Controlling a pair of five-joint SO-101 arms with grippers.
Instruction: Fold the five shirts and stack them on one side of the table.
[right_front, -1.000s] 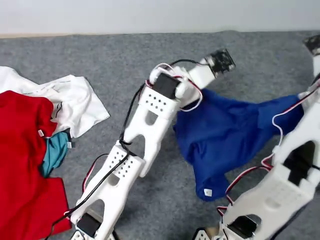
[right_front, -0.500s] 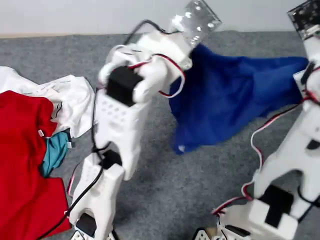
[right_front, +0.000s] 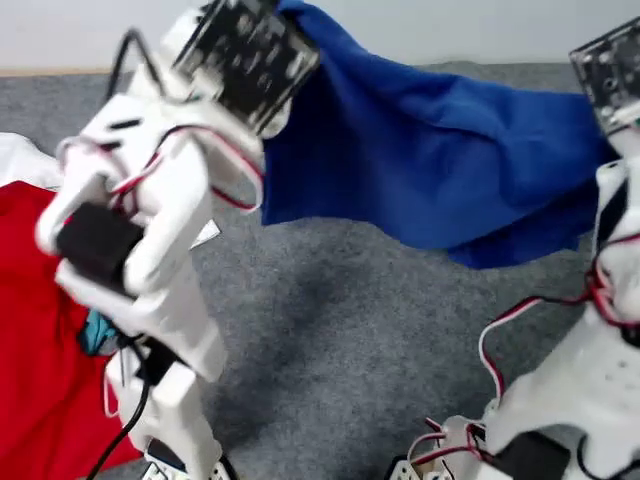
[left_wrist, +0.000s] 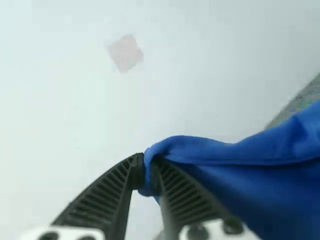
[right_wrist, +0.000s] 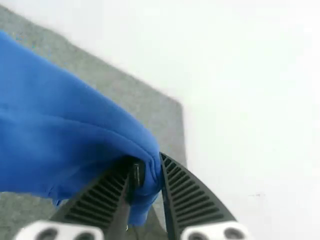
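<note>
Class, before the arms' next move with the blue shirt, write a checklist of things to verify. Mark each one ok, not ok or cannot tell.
1. Left hand shut on an edge of the blue shirt: ok.
2. Right hand shut on another edge of it: ok.
3. Shirt spread out between both hands, not bunched: ok.
4. Lower hem clear of the table: cannot tell.
5. Bare table under the shirt to lay it on: ok.
6. Red shirt, white shirt and teal shirt folded: not ok, they lie crumpled and overlapping.
</note>
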